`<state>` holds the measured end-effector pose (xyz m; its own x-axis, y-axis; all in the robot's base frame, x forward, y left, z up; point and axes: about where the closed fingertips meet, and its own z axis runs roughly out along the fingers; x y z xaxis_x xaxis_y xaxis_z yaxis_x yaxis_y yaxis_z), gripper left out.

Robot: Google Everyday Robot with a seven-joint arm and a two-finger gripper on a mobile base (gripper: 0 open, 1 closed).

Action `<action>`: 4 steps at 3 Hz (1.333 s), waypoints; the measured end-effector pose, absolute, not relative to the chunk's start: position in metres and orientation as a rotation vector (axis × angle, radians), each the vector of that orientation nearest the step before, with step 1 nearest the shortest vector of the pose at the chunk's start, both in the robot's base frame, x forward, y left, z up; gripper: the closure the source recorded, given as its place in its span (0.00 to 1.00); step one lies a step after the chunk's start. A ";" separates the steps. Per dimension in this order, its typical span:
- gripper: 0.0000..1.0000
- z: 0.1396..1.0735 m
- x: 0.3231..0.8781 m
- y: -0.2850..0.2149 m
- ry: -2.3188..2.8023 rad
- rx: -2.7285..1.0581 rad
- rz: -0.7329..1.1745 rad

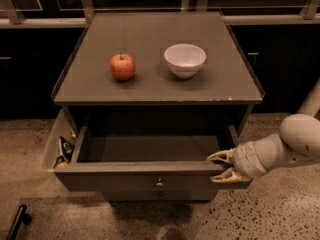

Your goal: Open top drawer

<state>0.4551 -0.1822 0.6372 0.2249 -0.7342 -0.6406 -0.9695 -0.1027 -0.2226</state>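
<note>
The top drawer point(150, 176) stands pulled out toward the camera. Its grey box interior point(150, 146) shows and holds nothing I can see. Its small round metal knob point(159, 183) sits at the centre of the flat front panel. My gripper point(221, 167) is at the right end of that front panel, reaching in from the right. One finger point(219, 157) is inside the drawer above the panel's top edge. The other finger lies on the outer face, so the panel sits between them.
A red apple point(122, 66) and a white bowl point(185, 60) sit on the cabinet top point(100, 86). A narrower drawer front point(160, 195) shows below. A side bin point(55, 149) with small items hangs at the left. A black bar point(17, 220) lies on the speckled floor.
</note>
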 end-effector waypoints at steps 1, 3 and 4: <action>0.81 0.637 0.453 -0.182 1.566 -1.896 0.499; 0.57 0.635 0.447 -0.185 1.552 -1.897 0.514; 0.80 0.634 0.435 -0.192 1.547 -1.893 0.521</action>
<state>0.4353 -0.1917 0.6343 0.2322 -0.7194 -0.6546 -0.9688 -0.1112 -0.2214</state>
